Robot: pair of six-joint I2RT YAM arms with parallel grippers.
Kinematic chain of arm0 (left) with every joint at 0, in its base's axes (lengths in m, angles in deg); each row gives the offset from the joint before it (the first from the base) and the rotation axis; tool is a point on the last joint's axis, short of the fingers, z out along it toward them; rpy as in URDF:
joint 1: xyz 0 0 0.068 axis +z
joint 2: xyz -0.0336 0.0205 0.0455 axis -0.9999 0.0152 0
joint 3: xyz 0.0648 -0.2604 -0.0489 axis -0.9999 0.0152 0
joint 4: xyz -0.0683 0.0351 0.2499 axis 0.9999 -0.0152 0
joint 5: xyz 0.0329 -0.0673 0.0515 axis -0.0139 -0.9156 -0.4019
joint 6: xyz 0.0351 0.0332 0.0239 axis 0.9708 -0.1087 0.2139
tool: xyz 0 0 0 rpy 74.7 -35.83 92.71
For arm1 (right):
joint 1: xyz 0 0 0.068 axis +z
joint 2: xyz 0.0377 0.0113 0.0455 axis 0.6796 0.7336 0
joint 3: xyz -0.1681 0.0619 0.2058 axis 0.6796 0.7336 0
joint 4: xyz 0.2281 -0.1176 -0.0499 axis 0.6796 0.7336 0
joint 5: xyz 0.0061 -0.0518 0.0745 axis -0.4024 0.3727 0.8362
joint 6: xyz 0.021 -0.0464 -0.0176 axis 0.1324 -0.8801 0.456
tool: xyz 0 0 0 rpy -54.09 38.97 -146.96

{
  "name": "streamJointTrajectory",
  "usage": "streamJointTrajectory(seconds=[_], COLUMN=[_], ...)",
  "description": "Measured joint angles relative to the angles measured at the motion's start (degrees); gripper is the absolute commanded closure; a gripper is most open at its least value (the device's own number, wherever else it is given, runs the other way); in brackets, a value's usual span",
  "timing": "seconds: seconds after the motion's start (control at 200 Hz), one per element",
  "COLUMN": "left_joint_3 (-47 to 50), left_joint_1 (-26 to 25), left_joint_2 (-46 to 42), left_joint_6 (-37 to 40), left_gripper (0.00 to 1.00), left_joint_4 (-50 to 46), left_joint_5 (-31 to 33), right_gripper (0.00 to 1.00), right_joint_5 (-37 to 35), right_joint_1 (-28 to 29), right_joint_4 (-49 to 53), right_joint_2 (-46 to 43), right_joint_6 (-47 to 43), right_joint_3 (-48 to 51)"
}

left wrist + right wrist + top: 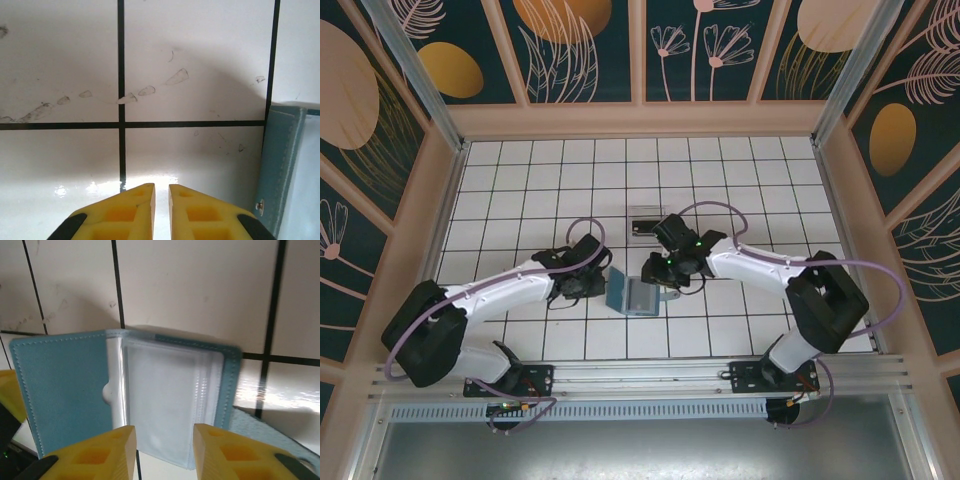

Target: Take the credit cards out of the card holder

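card holder [632, 296], open, long axis left-right

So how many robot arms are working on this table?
2. The left arm reaches in from the left, left claw beside the teal card holder; the right arm comes from the right, right claw poised at the open holder.

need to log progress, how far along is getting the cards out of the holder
Looks done: the card holder lies open on the tiles and its front clear sleeve looks empty. In hand: nothing; the right hand hangs open over the sleeves, the left hand is nearly shut beside the holder's edge. Left: any cards in sleeves behind, which are hidden.
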Motion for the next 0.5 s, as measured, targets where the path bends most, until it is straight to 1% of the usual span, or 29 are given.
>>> streamJointTrajectory(seconds=[0.125, 0.25, 0.5], left_joint_3=[0.63, 0.63, -1.66], left_joint_1=[0.92, 0.98, 0.96], left_joint_2=[-1.77, -3.61, -6.23], left_joint_6=[0.2, 0.42, 0.37], left_gripper=[0.83, 0.84, 0.83], left_joint_4=[-0.04, -0.02, 0.24], left_joint_5=[-0.04, -0.76, -5.31], right_gripper=[0.58, 0.57, 0.57], right_joint_5=[0.17, 0.22, -1.25], right_joint_1=[1.38, 2.21, 1.75], right_joint_4=[-0.2, -0.57, -0.55], right_joint_2=[2.75, 4.28, 3.08], right_joint_6=[0.9, 1.2, 1.42], right_joint_3=[-0.07, -0.07, 1.07])
